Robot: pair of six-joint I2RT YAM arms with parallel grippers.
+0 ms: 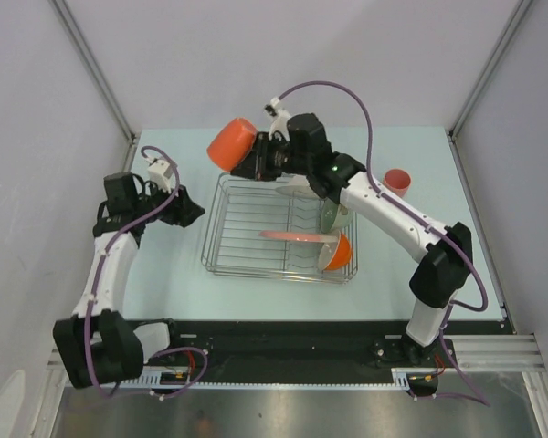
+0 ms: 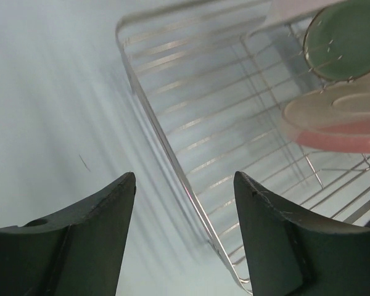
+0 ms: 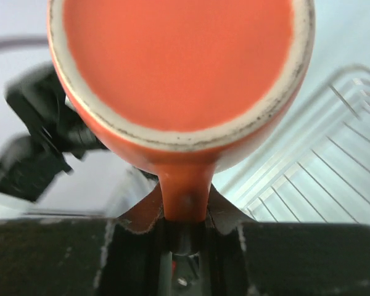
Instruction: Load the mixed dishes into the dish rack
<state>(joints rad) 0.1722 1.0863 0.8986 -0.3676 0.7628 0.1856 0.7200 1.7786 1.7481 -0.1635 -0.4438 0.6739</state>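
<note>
Orange handled mug (image 1: 233, 142): handle clamped in right gripper (image 3: 185, 213), held above dish rack (image 1: 247, 228) corner for loading.
Left gripper (image 2: 185, 203): jaws apart, moving beside rack.

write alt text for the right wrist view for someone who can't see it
The right gripper is shut on the handle of an orange mug, whose round orange end, ringed in off-white, fills the upper frame. A corner of the wire dish rack shows at the right, and a blurred dark part of the left arm at the left.
</note>
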